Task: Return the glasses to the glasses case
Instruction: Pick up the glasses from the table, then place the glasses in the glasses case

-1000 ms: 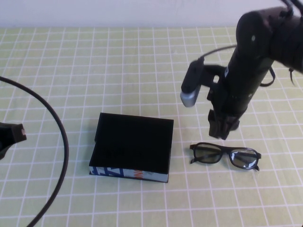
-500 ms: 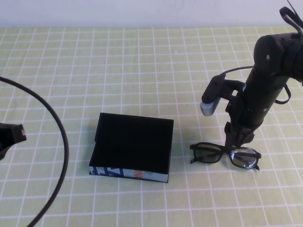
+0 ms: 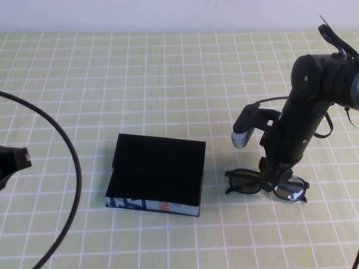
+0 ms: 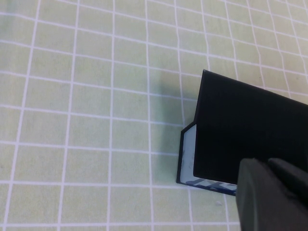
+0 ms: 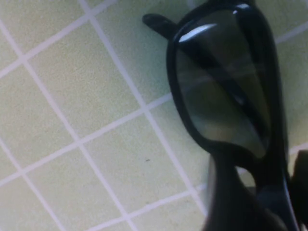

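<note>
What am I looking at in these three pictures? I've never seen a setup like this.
This is a two-armed robot at a table covered with a green checked cloth. One picture looks down from a raised camera; the other two come from cameras on each arm's wrist.

On the cloth lie a closed black glasses case and, to its right, black-framed glasses.

The right gripper is down at the middle of the glasses, its fingers open on either side of the frame; they have not closed on it, so nothing is held. Its camera shows one lens close up. The left gripper waits at the table's left edge, with the case in its camera's view.
</note>
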